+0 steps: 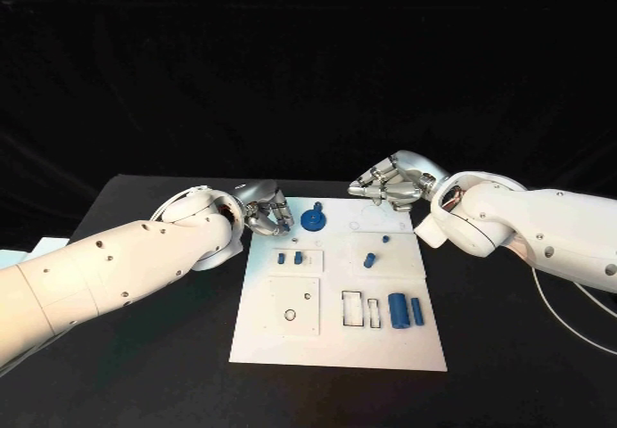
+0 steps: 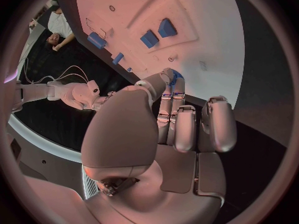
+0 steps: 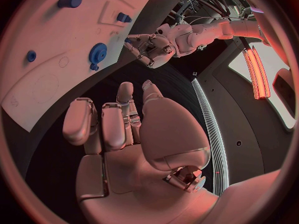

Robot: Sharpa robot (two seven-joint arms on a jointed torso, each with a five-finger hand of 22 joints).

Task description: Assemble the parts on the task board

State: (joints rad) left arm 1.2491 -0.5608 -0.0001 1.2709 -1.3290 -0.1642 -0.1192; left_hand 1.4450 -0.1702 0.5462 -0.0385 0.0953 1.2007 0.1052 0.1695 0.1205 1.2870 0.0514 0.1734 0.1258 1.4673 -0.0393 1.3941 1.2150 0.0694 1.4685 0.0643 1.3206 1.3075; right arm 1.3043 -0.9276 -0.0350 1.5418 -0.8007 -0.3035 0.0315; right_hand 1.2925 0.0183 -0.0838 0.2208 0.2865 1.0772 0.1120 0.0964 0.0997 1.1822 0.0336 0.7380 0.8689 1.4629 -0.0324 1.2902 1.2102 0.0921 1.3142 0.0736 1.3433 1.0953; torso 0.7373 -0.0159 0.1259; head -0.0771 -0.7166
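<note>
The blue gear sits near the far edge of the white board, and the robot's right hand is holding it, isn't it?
Not quite. The blue gear does sit near the far edge of the task board, but the right hand holds nothing; it hovers beyond the board's far edge, fingers curled. The head view shows the gear lying free on the board.

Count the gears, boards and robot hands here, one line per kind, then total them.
blue toothed plastic gear: 1
white flat task board: 1
silver many-fingered hands: 2, the left hand and the right hand
Total: 4
</note>
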